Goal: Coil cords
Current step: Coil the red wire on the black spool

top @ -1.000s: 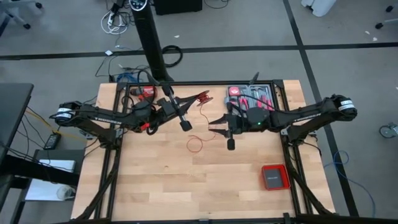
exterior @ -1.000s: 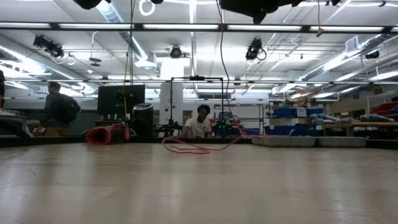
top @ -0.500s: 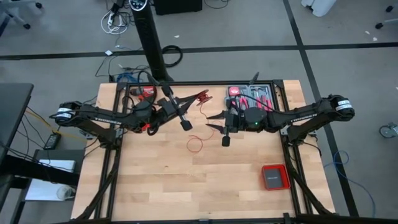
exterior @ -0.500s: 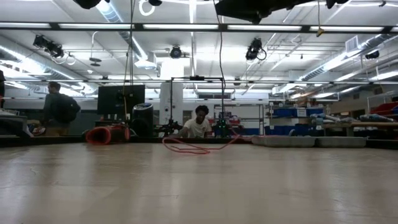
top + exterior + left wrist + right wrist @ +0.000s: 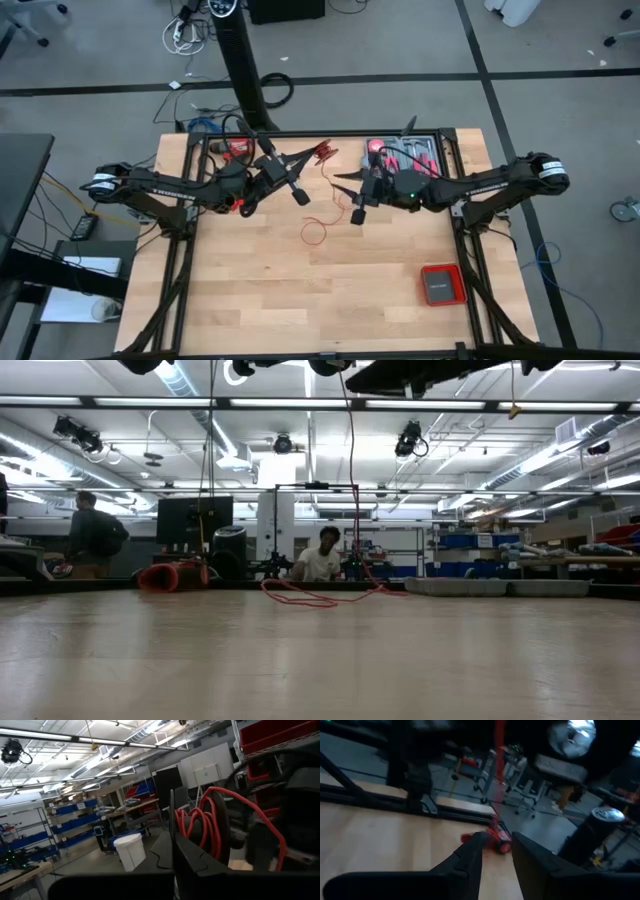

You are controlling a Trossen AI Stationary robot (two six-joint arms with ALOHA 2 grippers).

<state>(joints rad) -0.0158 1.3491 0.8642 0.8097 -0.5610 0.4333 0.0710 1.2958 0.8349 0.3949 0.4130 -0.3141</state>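
The right gripper (image 5: pixel 345 197) hangs above the middle of the table with its fingers spread and nothing between them; in its own wrist view the two dark fingers (image 5: pixel 465 862) frame a gap, and the red cord (image 5: pixel 498 750) drops as a straight vertical strand just beyond that gap, a little toward the far side. That is the relation the next move seems to turn on: the hanging stretch of cord lies directly ahead of the open right gripper, its long axis upright, so a short forward reach with the fingers kept apart would bring it between them. Below and slightly to the side of this gripper, a loose loop of the same cord (image 5: pixel 314 231) lies flat on the wooden table (image 5: pixel 250 290), seen edge-on in the low view as a low red loop (image 5: pixel 300 597). Farther off, the left gripper (image 5: pixel 318 153) is pressed shut on the cord's wound part, a bundle of red turns (image 5: pixel 197 827) held up against its fingers, above the table's back edge. From there the strand runs down toward the loop. The right gripper is much the nearer of the two to the free hanging stretch; the left is already occupied holding the coil.
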